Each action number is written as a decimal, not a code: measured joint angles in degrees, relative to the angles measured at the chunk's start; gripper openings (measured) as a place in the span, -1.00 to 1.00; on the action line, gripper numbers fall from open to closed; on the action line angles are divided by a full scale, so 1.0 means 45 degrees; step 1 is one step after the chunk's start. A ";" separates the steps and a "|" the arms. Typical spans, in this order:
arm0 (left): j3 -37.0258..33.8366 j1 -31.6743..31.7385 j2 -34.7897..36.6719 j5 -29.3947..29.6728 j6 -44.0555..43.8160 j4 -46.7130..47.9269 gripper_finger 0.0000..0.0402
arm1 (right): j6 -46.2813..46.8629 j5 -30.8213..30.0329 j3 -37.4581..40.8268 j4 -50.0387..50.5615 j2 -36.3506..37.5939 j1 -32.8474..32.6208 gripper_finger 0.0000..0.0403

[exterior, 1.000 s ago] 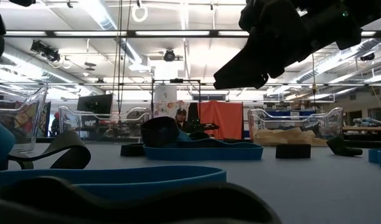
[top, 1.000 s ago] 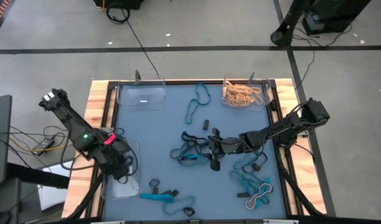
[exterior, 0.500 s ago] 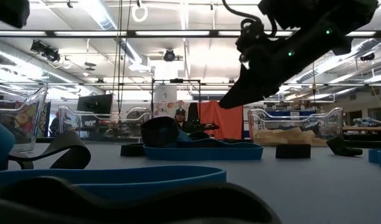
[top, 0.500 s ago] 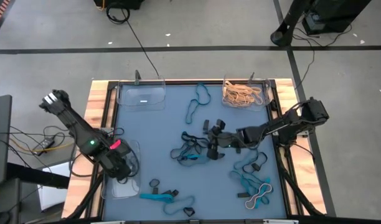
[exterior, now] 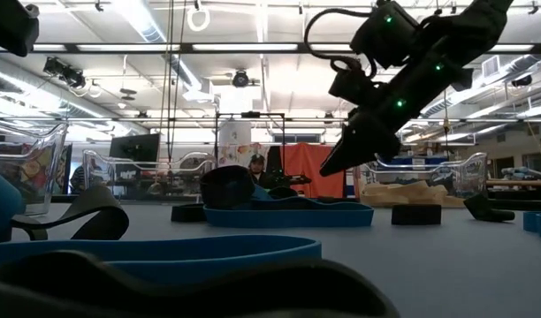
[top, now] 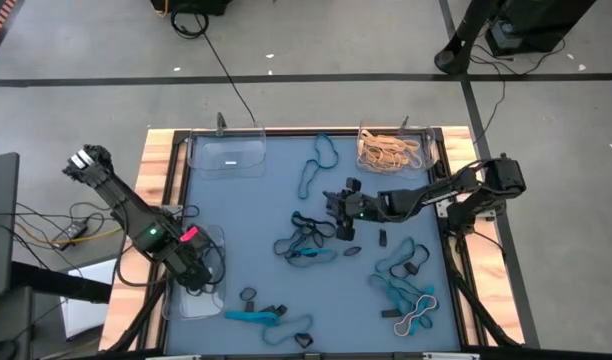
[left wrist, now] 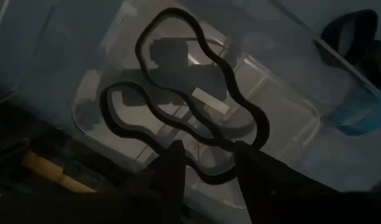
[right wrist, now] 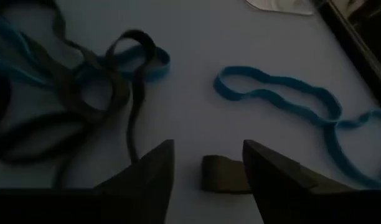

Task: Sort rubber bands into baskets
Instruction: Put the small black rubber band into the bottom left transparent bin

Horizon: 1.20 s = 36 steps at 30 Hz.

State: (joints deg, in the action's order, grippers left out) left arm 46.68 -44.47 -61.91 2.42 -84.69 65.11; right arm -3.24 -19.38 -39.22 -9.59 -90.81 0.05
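Rubber bands lie loose on the blue-grey table: a tangle of black and teal ones [top: 306,240], a teal loop [top: 321,165], and more toward the near right [top: 406,290]. My left gripper [top: 198,280] points down, open, over the near-left basket [top: 176,305]. On that basket's floor a black band [left wrist: 139,53] lies just under the fingers [left wrist: 175,165]; no touch shows. My right gripper [top: 336,212] slants down, open and clear of the table, at mid-table. A small dark band [right wrist: 223,174] lies on the table below the gap between its fingers.
A clear basket [top: 226,155] stands at the far left. Another, holding tan bands [top: 391,150], stands at the far right. Wooden rails [top: 158,170] frame the table. Short black bands [top: 261,300] and a teal one [top: 251,316] lie along the near edge.
My right gripper has swung from beside the tangle toward the table's far edge and tipped further down, staying above the table. My left gripper has sunk a little over the near-left basket.
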 joint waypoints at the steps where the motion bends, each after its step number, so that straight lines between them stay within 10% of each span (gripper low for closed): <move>1: 0.0000 0.0000 0.0000 0.0009 -0.0003 -0.0010 -0.30 | -0.0391 0.0009 0.0000 0.0007 -0.0003 0.0096 -0.01; 23: 0.0923 0.0049 0.0000 0.3580 0.1300 -0.1654 -0.30 | -0.1401 -0.0140 -0.0015 -0.1104 -0.2423 0.1110 -0.10; 32: 0.1039 0.0053 -0.0060 0.7138 0.3757 -0.3308 -0.30 | 0.0102 0.0424 0.0014 -0.1504 -0.2445 0.0947 -0.86; 36: 0.1039 0.0073 -0.0248 0.9077 0.6037 -0.4567 -0.30 | 0.0802 0.1428 0.0019 -0.2891 -0.1974 0.0526 -0.86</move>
State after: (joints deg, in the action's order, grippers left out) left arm 51.35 -44.14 -63.03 43.26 -57.53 44.56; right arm 0.37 -12.95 -39.13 -22.60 -99.69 2.41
